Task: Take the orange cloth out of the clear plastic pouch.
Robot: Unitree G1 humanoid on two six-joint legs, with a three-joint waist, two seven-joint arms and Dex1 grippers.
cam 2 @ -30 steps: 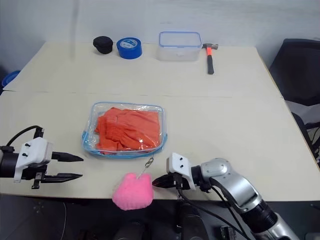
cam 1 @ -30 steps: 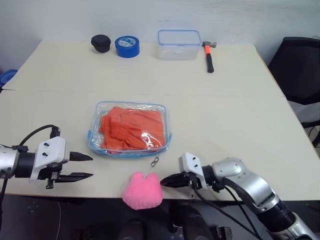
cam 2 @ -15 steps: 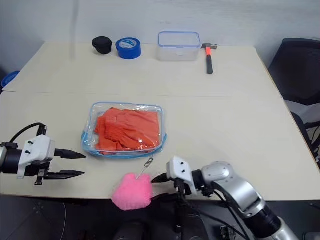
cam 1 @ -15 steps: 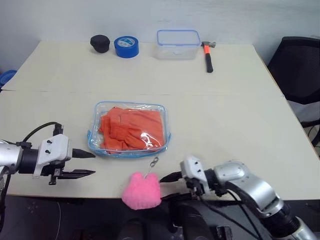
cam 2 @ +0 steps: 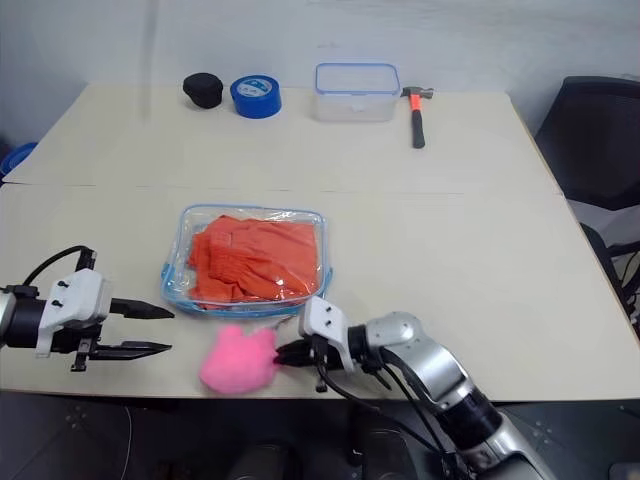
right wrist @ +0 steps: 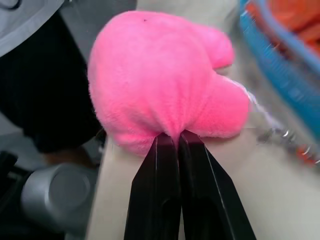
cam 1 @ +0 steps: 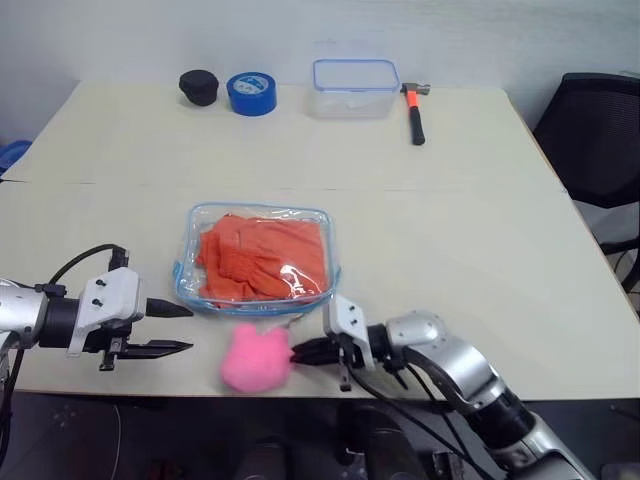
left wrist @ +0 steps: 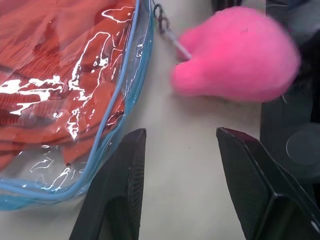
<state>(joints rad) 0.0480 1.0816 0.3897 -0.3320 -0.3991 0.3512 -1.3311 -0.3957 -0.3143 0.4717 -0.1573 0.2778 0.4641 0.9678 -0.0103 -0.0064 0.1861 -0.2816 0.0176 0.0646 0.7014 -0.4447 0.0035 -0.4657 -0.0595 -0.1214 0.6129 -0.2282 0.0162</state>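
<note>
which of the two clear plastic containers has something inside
The flat clear plastic pouch with blue zipper edging, holding the orange cloth. The rigid clear box with a blue rim looks empty.

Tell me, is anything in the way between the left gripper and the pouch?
Nothing visible. Only bare table lies between the open left gripper and the clear plastic pouch. The pink plush sits off to the side.

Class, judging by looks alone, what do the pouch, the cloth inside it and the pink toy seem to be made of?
Clear plastic pouch: glossy soft plastic, probably vinyl; it glints and wrinkles. Orange cloth: matte fabric, folded and creased. Pink plush: fuzzy, likely synthetic fleece.
</note>
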